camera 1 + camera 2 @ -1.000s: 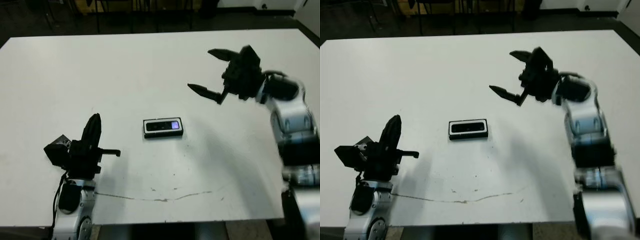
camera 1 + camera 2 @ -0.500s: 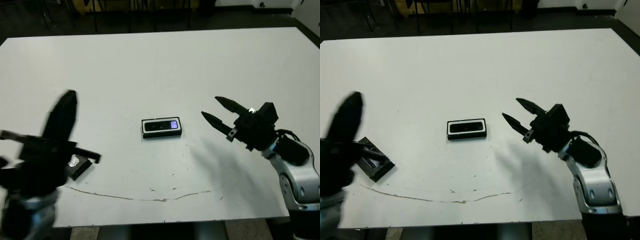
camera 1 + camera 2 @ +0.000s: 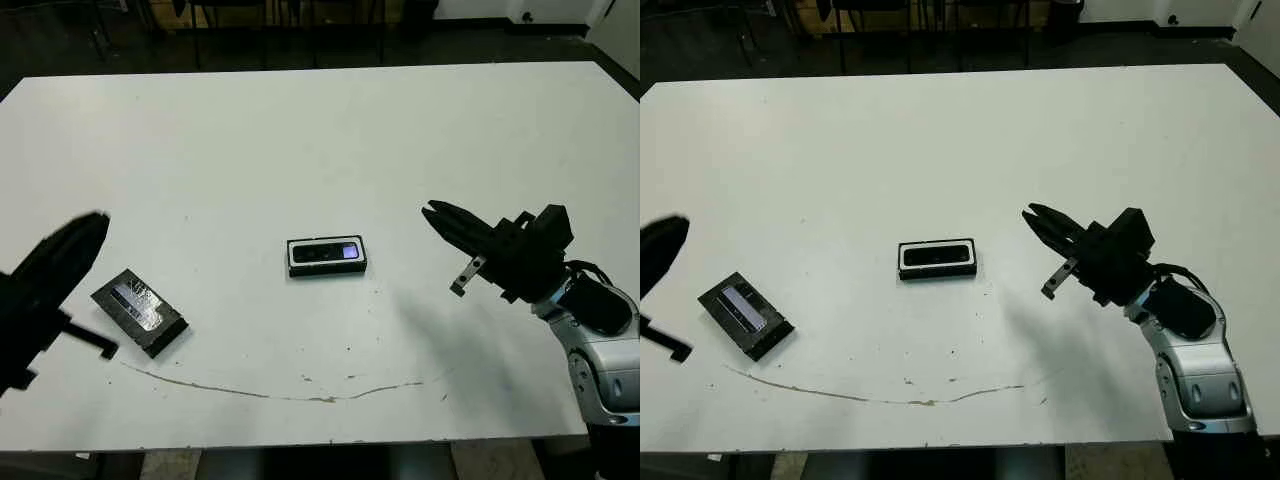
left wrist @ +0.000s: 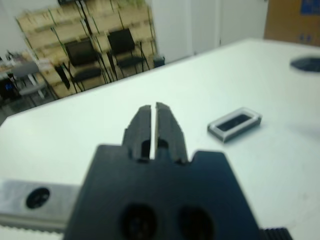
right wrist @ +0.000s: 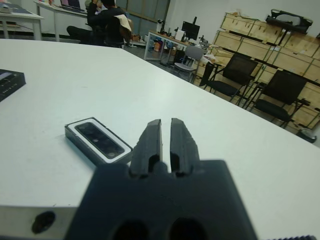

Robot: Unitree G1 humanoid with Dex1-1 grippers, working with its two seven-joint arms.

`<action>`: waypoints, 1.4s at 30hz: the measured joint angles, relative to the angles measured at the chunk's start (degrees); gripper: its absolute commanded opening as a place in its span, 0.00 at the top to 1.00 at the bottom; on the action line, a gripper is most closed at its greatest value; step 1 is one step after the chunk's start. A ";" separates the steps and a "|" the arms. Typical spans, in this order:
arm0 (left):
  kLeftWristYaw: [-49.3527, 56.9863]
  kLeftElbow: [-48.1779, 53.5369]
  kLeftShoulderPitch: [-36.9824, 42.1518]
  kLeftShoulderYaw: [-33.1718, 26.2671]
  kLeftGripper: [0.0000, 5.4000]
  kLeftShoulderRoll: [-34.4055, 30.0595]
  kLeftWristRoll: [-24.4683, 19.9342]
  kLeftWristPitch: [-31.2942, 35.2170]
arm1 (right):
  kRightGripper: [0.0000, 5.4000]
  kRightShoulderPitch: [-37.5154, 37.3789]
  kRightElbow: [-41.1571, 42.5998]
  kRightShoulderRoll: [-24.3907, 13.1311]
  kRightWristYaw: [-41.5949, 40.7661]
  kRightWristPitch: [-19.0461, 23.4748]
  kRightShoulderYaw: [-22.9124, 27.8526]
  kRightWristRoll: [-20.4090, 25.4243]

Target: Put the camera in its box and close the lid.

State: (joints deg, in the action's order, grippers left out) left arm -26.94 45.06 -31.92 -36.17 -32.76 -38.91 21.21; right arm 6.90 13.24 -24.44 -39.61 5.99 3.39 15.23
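Observation:
The camera (image 3: 326,254), a slim black bar with a purplish glint, lies inside the white-lined box (image 3: 292,257) at the table's middle. The lid (image 3: 139,311), black with a greyish patch facing up, lies flat on the table to the left, apart from the box. My left gripper (image 3: 90,232) is a blur at the far left edge, just left of the lid, with its fingers (image 4: 145,117) shut on nothing. To the right of the box my right gripper (image 3: 430,211) points toward it, fingers (image 5: 152,135) shut and empty.
A thin brownish scratch line (image 3: 300,392) runs along the white table (image 3: 300,130) near its front edge. Chairs, crates and a seated person (image 5: 107,17) show beyond the table in the wrist views.
The left gripper has let go of the lid, which now lies on the table, and has swung off to the left. The right arm dropped lower and its fingers closed.

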 measured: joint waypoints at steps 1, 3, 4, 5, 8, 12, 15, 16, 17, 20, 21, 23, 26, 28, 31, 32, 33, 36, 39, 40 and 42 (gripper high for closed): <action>-1.21 -1.12 -0.54 -0.57 1.00 -0.53 0.46 0.00 | 1.00 0.11 0.22 -0.29 0.20 0.17 0.21 0.00; -2.28 -1.93 -2.21 -1.48 1.00 -1.64 1.38 0.94 | 1.00 0.41 0.69 -0.57 0.48 0.18 0.53 0.16; -2.41 -2.07 -2.93 -1.53 1.00 -2.10 2.16 1.88 | 1.00 0.67 0.89 -0.57 0.54 0.10 0.82 0.60; -2.66 -2.47 -3.50 -1.50 1.00 -2.55 2.75 2.73 | 1.00 0.87 0.94 -0.57 0.53 -0.05 1.12 1.10; -4.42 -5.09 -4.38 -1.02 1.00 -3.63 3.69 4.57 | 1.00 1.38 0.93 -0.63 0.03 -0.56 1.64 2.57; -9.24 -6.77 -4.98 -1.62 1.00 -8.54 3.84 9.56 | 1.00 1.73 0.77 -1.13 -0.52 -0.58 2.21 3.61; -14.76 -8.28 -5.20 -3.49 1.00 -15.01 3.17 14.07 | 1.00 1.80 0.20 -2.03 -0.54 -1.00 2.58 3.60; -16.32 -9.19 -5.01 -3.59 1.00 -16.84 3.26 15.28 | 1.00 1.80 -0.04 -2.24 -0.54 -1.19 2.72 3.60; -18.08 -10.64 -4.49 -3.28 1.00 -18.87 3.54 16.35 | 1.00 1.80 -0.20 -2.28 -0.55 -1.43 2.81 3.62; -22.63 -16.12 -1.41 0.57 1.00 -22.83 5.73 16.40 | 1.00 1.94 -1.00 -2.32 -1.20 -1.59 3.09 4.43; -23.63 -17.29 -0.44 2.42 1.00 -24.03 6.73 16.48 | 1.00 1.97 -1.19 -2.32 -1.34 -1.58 3.26 4.67; -24.26 -17.42 1.01 5.41 1.00 -26.40 9.10 16.91 | 1.00 2.09 -1.08 -2.38 -1.51 -1.10 3.61 5.64; -23.93 -16.79 3.94 10.07 1.00 -28.88 12.64 17.95 | 1.00 2.37 -0.62 -2.88 -1.60 1.11 4.12 7.38; -23.93 -16.83 5.81 13.17 1.00 -29.53 14.37 18.32 | 1.00 2.54 -0.50 -3.23 -1.73 2.01 4.50 8.39; -24.09 -17.04 8.03 17.38 1.00 -31.06 17.66 17.97 | 1.00 2.77 -0.57 -3.69 -2.37 2.43 4.73 9.28; -24.29 -17.52 8.93 18.72 1.00 -31.20 18.53 17.54 | 1.00 2.82 -0.57 -3.96 -2.39 2.65 4.75 9.33; -24.53 -18.38 9.78 19.91 1.00 -31.18 18.96 17.10 | 1.00 2.86 -0.55 -4.21 -2.39 2.75 4.76 9.33; -26.97 -24.64 13.32 22.54 1.00 -29.99 18.96 13.98 | 1.00 3.06 -0.60 -4.61 -2.53 2.77 4.87 9.36; -27.15 -27.57 16.51 25.88 1.00 -29.12 19.78 14.29 | 1.00 3.46 -1.50 -4.61 -3.50 2.19 5.03 9.88; -26.74 -27.41 17.44 27.05 1.00 -29.08 20.12 15.29 | 1.00 3.79 -1.91 -4.60 -3.78 1.74 5.06 9.89; -26.11 -26.96 19.62 29.34 1.00 -29.06 20.80 17.95 | 1.00 3.97 -2.10 -4.67 -3.87 1.53 5.22 9.85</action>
State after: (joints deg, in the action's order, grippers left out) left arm -53.04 18.10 -12.30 -6.83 -61.82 -18.11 39.16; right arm 10.87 11.13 -29.11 -43.48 7.52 8.61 25.08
